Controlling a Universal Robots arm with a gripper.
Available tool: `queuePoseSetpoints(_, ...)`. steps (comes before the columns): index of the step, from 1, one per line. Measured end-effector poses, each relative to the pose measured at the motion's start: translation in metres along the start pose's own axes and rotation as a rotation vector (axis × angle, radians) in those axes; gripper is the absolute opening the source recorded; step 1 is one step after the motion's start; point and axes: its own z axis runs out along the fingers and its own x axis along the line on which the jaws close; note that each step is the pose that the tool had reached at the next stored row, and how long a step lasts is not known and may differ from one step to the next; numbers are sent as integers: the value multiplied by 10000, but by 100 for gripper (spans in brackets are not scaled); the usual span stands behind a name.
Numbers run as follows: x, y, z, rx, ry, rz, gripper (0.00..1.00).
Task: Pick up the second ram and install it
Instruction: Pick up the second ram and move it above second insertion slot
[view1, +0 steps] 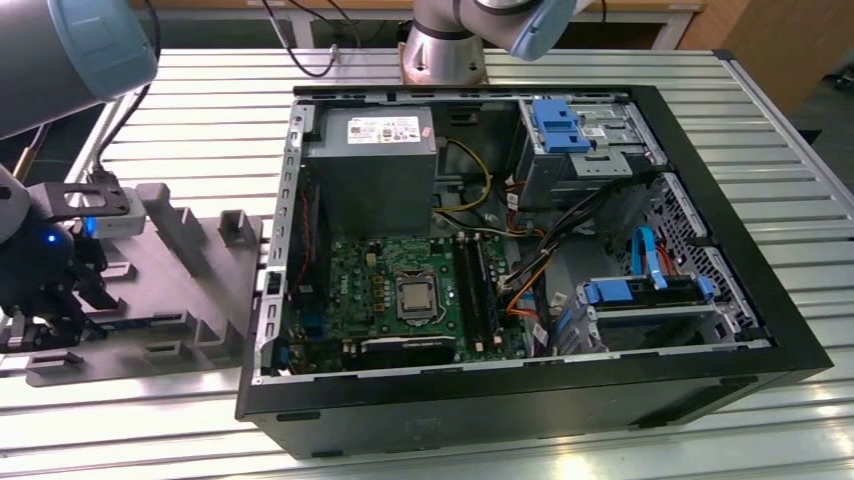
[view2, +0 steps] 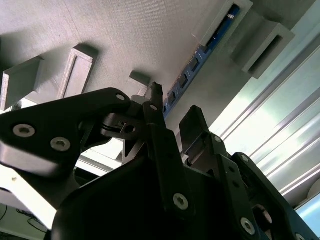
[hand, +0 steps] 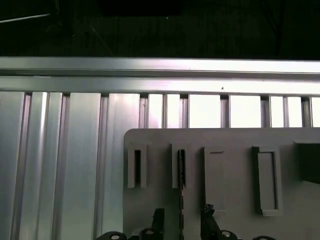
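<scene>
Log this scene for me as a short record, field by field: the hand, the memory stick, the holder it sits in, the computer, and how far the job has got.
hand: open, low over the holder plate, one finger on each side of the second ram, with a gap on both sides in the first wrist view
second ram: on edge in a slot of the holder plate, not lifted
holder plate: grey, on the slatted table, to the exterior view's left of the computer case
computer case: side open, motherboard exposed
progress: ram not yet picked up

Exterior view looks down; both wrist views closely face grey fixture (hand: 230, 140).
</scene>
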Motion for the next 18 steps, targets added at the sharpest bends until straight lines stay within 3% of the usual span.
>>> queuePoseSetpoints(14, 2, -2, 25, 1, -1, -14, 40)
queuePoseSetpoints(17, 2, -2, 25, 1, -1, -15, 27)
queuePoseSetpoints(18, 2, -2, 25, 1, 0, -14, 27)
